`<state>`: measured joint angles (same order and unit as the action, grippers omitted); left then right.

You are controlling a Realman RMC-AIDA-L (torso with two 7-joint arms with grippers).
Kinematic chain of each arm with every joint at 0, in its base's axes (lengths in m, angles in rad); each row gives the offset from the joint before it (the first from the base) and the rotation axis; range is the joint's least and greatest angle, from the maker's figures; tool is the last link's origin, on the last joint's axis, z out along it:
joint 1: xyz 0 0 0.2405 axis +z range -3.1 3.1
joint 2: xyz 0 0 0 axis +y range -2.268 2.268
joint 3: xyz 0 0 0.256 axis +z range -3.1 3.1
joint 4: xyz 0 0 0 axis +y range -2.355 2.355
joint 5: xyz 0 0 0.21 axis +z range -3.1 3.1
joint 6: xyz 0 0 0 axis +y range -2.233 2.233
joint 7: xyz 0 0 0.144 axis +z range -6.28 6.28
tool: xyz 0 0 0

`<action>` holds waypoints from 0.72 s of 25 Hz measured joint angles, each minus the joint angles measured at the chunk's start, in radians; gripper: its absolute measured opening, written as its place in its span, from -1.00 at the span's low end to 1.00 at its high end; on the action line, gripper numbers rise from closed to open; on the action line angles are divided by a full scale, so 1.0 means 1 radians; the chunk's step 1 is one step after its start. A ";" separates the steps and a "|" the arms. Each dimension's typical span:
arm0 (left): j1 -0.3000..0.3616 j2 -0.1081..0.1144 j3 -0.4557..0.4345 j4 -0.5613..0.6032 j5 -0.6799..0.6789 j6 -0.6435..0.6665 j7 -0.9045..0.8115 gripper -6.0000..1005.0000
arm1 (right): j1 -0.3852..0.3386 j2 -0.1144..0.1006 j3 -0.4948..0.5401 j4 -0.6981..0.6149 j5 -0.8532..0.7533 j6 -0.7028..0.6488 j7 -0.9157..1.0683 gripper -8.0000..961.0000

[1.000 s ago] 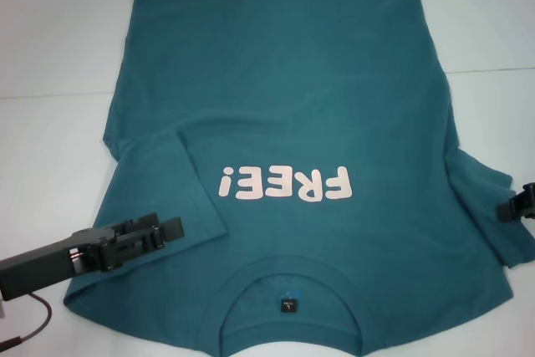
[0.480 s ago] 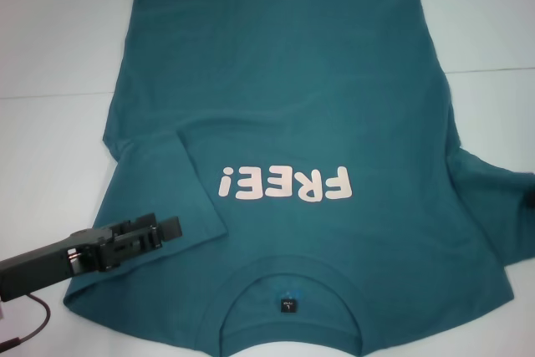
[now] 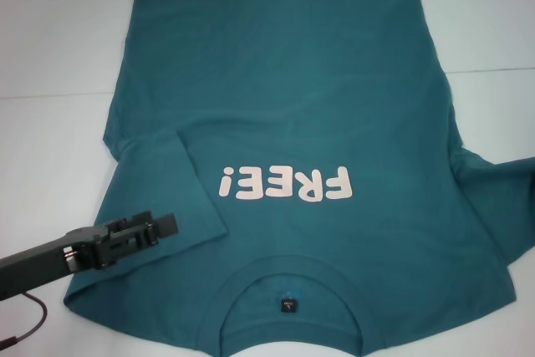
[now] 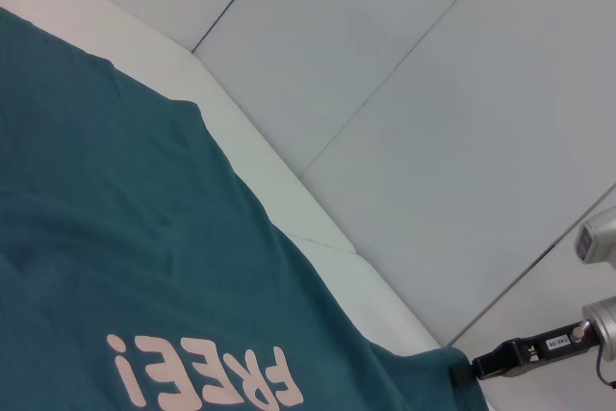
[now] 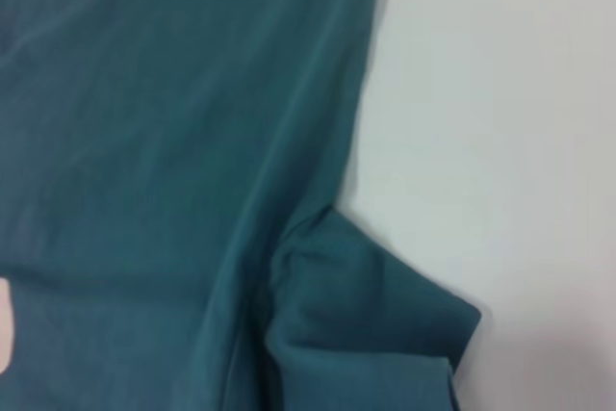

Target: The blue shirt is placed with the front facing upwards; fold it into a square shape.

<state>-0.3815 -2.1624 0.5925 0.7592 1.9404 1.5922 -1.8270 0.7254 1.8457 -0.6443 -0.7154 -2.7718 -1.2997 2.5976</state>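
The blue shirt (image 3: 301,123) lies flat, front up, on the white table (image 3: 50,48), collar toward the robot and hem at the far edge. Its left sleeve (image 3: 171,190) is already folded in over the body, ending just beside the pink lettering (image 3: 282,185); the right sleeve (image 3: 501,198) is spread outward and rumpled at the armpit.

The left gripper (image 3: 163,226) hovers low over the folded sleeve near the shoulder. Its jaws have no cloth between them, though whether they are fully pressed together I cannot tell. The right gripper (image 4: 462,372) is out of the head view; the left wrist view shows it at the tip of the right sleeve, far off — its jaws are closed on the cloth.

The risk lies on the right: a pinch that takes only the top layer — or the rumple — would drag the sleeve over unevenly and leave a crooked edge. The left gripper brushing the folded sleeve could also flip it open.
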 joint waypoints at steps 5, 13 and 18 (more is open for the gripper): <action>0.001 0.001 -0.007 0.000 0.000 0.000 0.000 0.53 | 0.008 -0.001 0.000 -0.018 -0.021 0.007 0.023 -0.96; 0.001 0.001 -0.011 -0.002 0.000 0.000 0.000 0.53 | 0.009 -0.008 0.000 -0.026 -0.026 0.008 0.051 -0.95; 0.001 0.001 -0.011 -0.003 0.000 0.001 0.000 0.53 | 0.011 -0.010 0.000 -0.050 -0.053 0.012 0.077 -0.95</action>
<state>-0.3804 -2.1613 0.5813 0.7563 1.9404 1.5934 -1.8270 0.7362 1.8358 -0.6442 -0.7650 -2.8249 -1.2879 2.6745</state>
